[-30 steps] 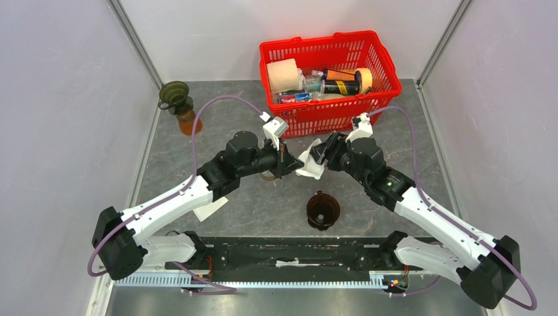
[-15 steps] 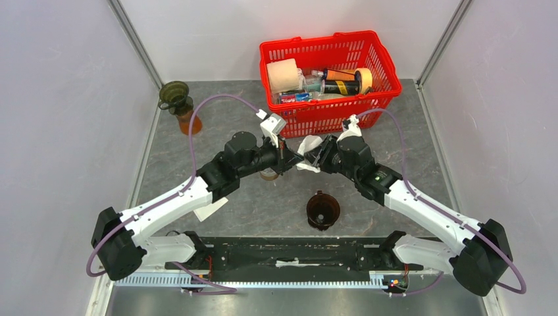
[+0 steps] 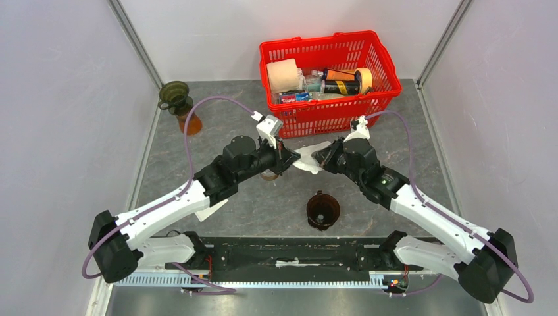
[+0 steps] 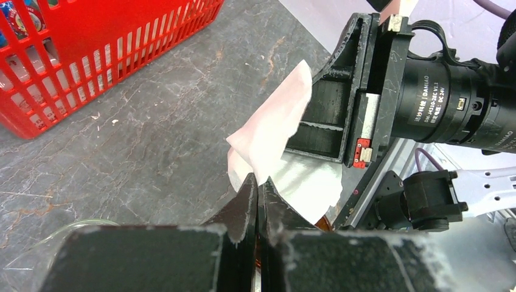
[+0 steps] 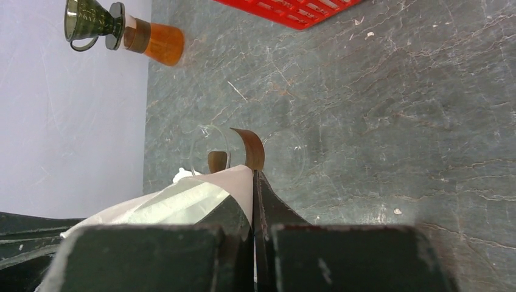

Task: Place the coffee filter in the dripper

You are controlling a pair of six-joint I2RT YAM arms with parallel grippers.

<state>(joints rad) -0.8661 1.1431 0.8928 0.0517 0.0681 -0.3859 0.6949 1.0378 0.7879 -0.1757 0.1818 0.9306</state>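
White paper coffee filter [image 3: 308, 161] is pinched from both sides: the left gripper [image 3: 289, 160] jaws are clamped on one edge, and the right gripper [image 3: 317, 157] jaws, open a second ago, are now shut, seemingly on the opposite edge. It hangs above the grey bench [image 3: 263, 204], apart from the dark brown round dripper [image 3: 323, 210], probably ready for spreading.

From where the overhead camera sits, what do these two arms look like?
The left arm and right arm have white shells, black round motors, and a looping purple cable. Each ends in black scuffed fingers; the right wrist motor carries small white lettering.
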